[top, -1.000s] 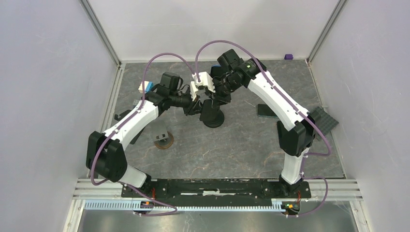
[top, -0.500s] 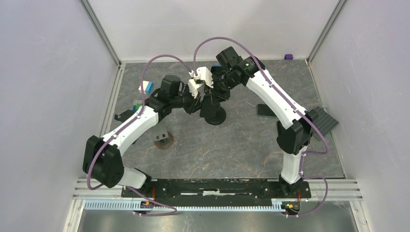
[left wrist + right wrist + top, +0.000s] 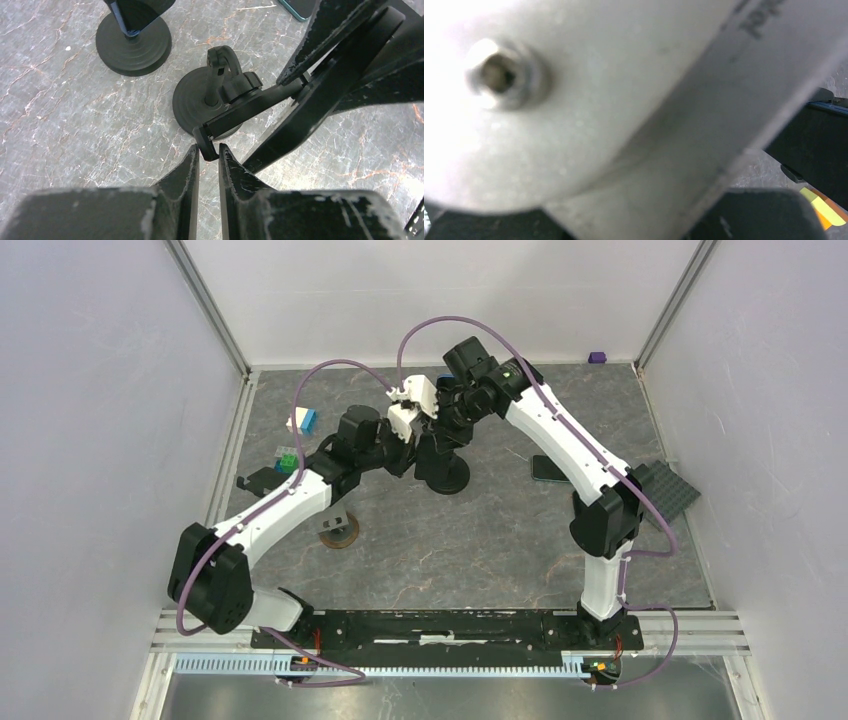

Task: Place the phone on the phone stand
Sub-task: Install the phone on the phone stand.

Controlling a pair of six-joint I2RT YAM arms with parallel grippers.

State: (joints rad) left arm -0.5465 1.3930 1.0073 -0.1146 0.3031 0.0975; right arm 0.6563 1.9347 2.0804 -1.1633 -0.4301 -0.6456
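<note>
At the tips of your left gripper point(image 3: 206, 150), the fingers are standing almost together and pinching one corner of the phone stand point(image 3: 200, 102), on the flat cradle point(image 3: 250, 107) at the top of its neck. That hold is sitting on very little material, so any sideways pull is risking a slip off the corner.

Your right gripper point(image 3: 440, 426) is crowding in from the other side. Its fingers are lying along the same cradle, but you are not getting a view that says whether they are clamping it, because a white housing point(image 3: 574, 100) is filling the right wrist camera's frame.

With both arms packed this tightly over one small stand, you are courting a knock between wrists. Opposed pulls are likely to tip the stand on its round foot, or skid it across the table point(image 3: 75, 125) toward the second round black base point(image 3: 132, 42) nearby.

Meanwhile the phone point(image 3: 548, 468) is lying flat on the table beside the right arm, well apart from the stand, with neither gripper holding it. If the cradle is sitting at a poor angle, the phone is liable to slide off once placed.
</note>
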